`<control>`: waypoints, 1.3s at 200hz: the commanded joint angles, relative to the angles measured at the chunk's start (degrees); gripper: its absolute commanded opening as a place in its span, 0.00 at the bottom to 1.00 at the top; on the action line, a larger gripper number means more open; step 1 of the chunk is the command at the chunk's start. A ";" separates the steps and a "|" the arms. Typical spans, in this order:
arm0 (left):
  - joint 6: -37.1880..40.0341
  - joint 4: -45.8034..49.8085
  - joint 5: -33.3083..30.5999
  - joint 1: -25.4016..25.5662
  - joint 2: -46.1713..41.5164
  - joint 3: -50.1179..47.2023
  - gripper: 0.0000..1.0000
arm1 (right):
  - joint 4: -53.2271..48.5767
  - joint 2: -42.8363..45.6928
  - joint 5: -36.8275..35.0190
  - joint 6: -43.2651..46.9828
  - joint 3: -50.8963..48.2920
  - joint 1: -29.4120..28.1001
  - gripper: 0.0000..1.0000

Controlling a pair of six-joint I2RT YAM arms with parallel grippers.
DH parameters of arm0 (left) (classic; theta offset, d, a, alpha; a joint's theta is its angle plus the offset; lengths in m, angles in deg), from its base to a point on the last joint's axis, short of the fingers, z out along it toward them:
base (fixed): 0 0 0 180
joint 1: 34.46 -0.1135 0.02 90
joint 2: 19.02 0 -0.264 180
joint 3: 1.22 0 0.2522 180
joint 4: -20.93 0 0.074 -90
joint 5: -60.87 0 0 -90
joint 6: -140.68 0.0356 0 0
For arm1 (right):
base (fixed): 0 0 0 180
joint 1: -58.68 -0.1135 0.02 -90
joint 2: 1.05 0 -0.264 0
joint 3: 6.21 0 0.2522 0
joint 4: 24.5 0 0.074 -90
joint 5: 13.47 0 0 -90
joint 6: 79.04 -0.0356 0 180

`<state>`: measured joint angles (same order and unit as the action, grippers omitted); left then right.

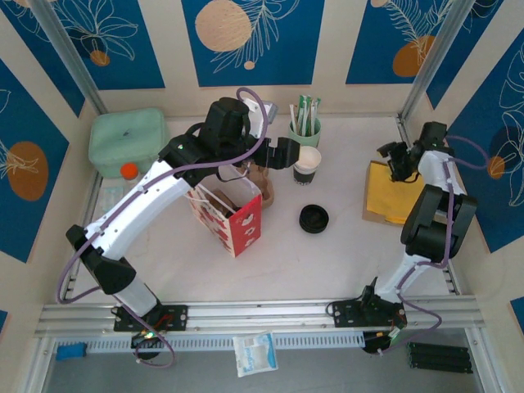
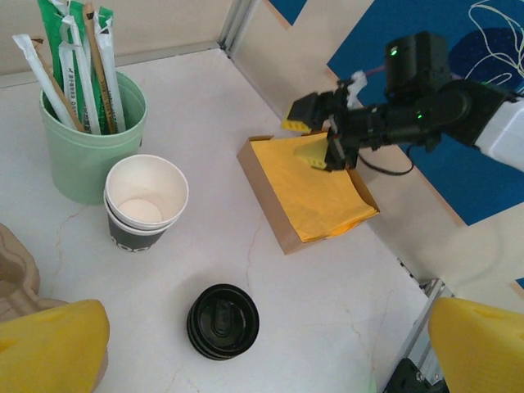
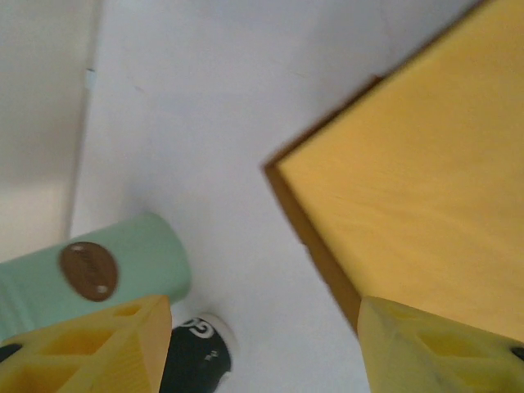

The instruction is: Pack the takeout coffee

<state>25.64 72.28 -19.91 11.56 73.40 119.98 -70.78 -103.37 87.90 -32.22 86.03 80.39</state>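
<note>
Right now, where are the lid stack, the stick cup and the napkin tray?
Lid stack point(image 2: 222, 321): left wrist view, centre of the top lid.
Stick cup point(image 2: 82, 160): left wrist view, green side wall.
Napkin tray point(image 2: 268, 201): left wrist view, brown side wall.

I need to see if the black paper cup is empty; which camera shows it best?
Left wrist: the black paper cup is whole, its empty white inside visible. Top external shows it small, beside the mint-green cup. Right wrist catches a blurred part of its side.
</note>
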 commanded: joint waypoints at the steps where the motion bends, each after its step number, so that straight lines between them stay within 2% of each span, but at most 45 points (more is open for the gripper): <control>1: -0.01 -1.50 1.42 0.48 0.41 1.02 0.99 | -0.84 -1.77 2.00 1.64 -2.20 -1.32 0.62; 98: 0.17 -0.54 0.63 0.49 -0.06 1.32 0.99 | 4.25 -7.35 4.37 -5.01 -0.98 -12.25 0.62; 145: 0.41 -0.14 0.30 0.48 -0.31 1.22 0.99 | 5.79 -11.19 5.16 -8.99 3.99 -18.50 0.62; 165: 0.34 0.10 0.19 0.49 -0.47 1.28 0.99 | 4.86 -11.60 6.11 -8.84 6.33 -19.44 0.61; 203: 0.39 -0.23 0.91 0.48 -0.45 1.44 0.99 | 2.86 -2.30 4.98 -7.08 3.61 -16.91 0.61; 260: 0.73 0.47 2.52 1.91 2.02 4.41 0.99 | 0.51 16.49 5.84 -4.84 -11.07 -9.29 0.61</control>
<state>25.64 72.15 -19.02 11.80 73.79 120.78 -66.76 -92.38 92.06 -38.93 80.26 68.83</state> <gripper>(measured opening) 0.994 0.608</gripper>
